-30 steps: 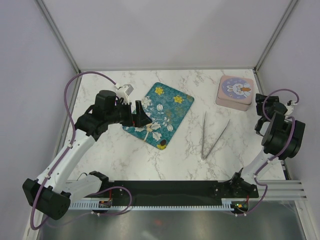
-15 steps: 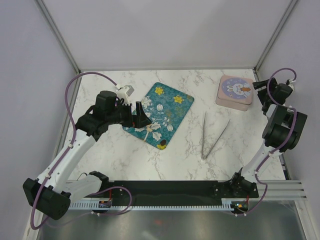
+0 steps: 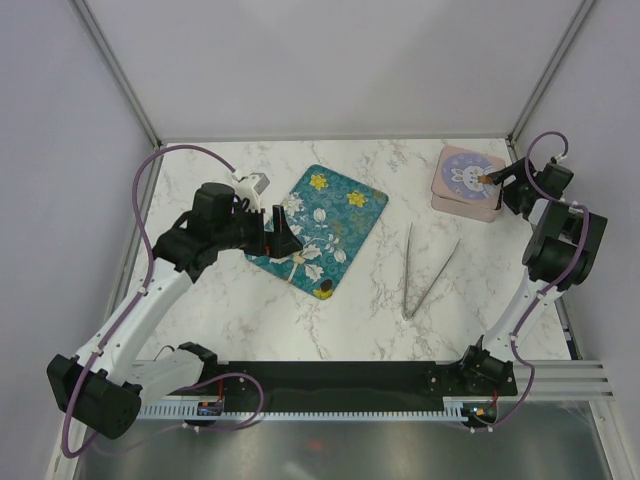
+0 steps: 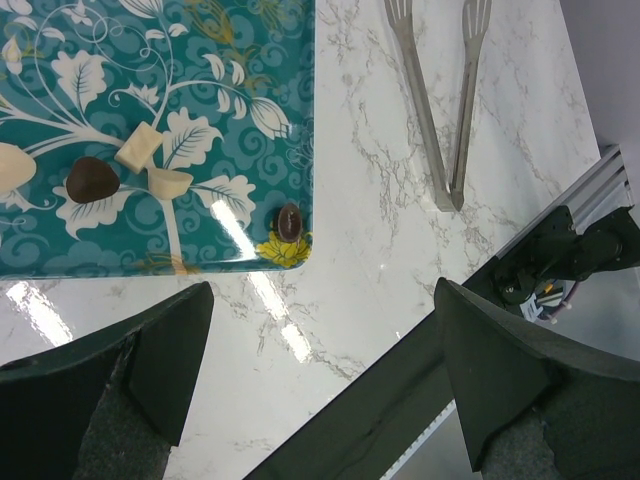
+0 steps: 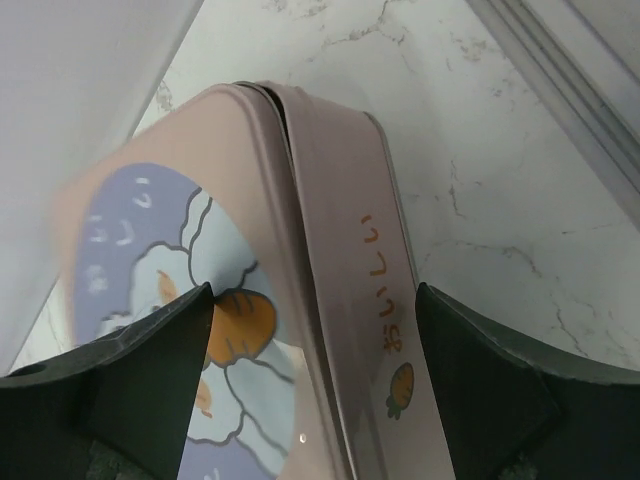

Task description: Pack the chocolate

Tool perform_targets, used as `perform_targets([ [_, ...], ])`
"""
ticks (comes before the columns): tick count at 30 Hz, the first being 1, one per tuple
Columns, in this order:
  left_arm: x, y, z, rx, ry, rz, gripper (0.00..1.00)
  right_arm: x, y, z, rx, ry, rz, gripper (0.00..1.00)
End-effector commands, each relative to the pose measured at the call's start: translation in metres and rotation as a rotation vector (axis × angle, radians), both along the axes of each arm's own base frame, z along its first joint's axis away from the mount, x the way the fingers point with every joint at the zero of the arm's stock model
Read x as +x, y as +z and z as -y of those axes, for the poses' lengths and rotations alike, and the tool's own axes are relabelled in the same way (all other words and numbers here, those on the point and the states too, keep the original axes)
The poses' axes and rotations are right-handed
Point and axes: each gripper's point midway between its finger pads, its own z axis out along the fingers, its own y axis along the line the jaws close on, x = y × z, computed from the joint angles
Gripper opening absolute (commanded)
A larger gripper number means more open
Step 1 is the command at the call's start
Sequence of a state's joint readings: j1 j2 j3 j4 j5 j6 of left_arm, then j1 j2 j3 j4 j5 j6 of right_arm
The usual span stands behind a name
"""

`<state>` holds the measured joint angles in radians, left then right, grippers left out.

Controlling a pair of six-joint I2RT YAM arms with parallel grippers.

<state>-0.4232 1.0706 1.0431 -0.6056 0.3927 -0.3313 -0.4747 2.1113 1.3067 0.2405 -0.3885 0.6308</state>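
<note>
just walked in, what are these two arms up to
The robot is packing chocolates. The right gripper, jaws open, is at the edge of the closed pink bunny tin. The left gripper hovers open over the teal tray, where the chocolates lie. Metal tongs lie on the table between tray and tin.

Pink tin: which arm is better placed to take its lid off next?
Right. The right arm's fingers, open, frame the pink tin at its lid seam. The left arm's fingers, open, hover over the teal tray of chocolate, far from the tin.
</note>
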Motion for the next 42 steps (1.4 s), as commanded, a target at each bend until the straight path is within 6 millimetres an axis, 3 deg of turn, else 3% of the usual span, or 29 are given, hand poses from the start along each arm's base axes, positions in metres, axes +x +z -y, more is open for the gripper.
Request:
perform_targets([
  [1,0.003,-0.001,-0.003,0.029,-0.007,0.037,1.0,-0.003,-0.014,-0.014,-0.029,0.071,-0.044,0.89],
  [3,0.003,-0.002,-0.003,0.028,-0.006,0.036,1.0,-0.008,-0.023,-0.02,-0.031,0.089,-0.058,0.84],
  [5,0.002,0.0,-0.003,0.025,-0.008,0.042,1.0,-0.009,-0.02,-0.022,-0.037,0.099,-0.032,0.77],
  [8,0.001,0.002,-0.004,0.024,-0.004,0.045,1.0,-0.013,-0.02,-0.023,-0.038,0.094,-0.027,0.74],
  [11,0.0,0.002,-0.004,0.022,-0.003,0.047,1.0,-0.012,-0.014,-0.024,-0.021,0.098,-0.01,0.78],
  [17,0.004,0.007,-0.002,0.012,-0.001,0.054,1.0,0.002,0.025,-0.022,-0.034,0.105,0.071,0.88],
  [20,0.017,0.031,0.007,-0.026,-0.009,0.104,1.0,0.007,0.033,-0.023,-0.03,0.12,0.085,0.89],
  [23,0.04,0.052,0.021,-0.079,-0.013,0.158,0.98,0.008,0.027,-0.031,-0.031,0.158,0.08,0.86],
  [30,0.115,0.067,0.065,-0.247,0.0,0.264,0.89,0.003,0.022,-0.061,-0.067,0.254,0.116,0.78],
  [34,0.162,0.057,0.096,-0.334,-0.006,0.301,0.81,0.005,0.022,-0.083,-0.073,0.324,0.123,0.76],
  [38,0.206,0.018,0.138,-0.364,-0.07,0.224,0.66,0.008,0.026,-0.093,-0.079,0.371,0.134,0.76],
  [40,0.216,0.014,0.153,-0.374,-0.106,0.226,0.65,0.01,0.03,-0.094,-0.08,0.381,0.145,0.75],
  [41,0.225,0.026,0.164,-0.388,-0.12,0.26,0.64,0.011,0.032,-0.095,-0.086,0.386,0.153,0.75],
  [42,0.235,0.005,0.173,-0.372,-0.126,0.243,0.64,0.012,0.034,-0.095,-0.089,0.39,0.158,0.74],
])
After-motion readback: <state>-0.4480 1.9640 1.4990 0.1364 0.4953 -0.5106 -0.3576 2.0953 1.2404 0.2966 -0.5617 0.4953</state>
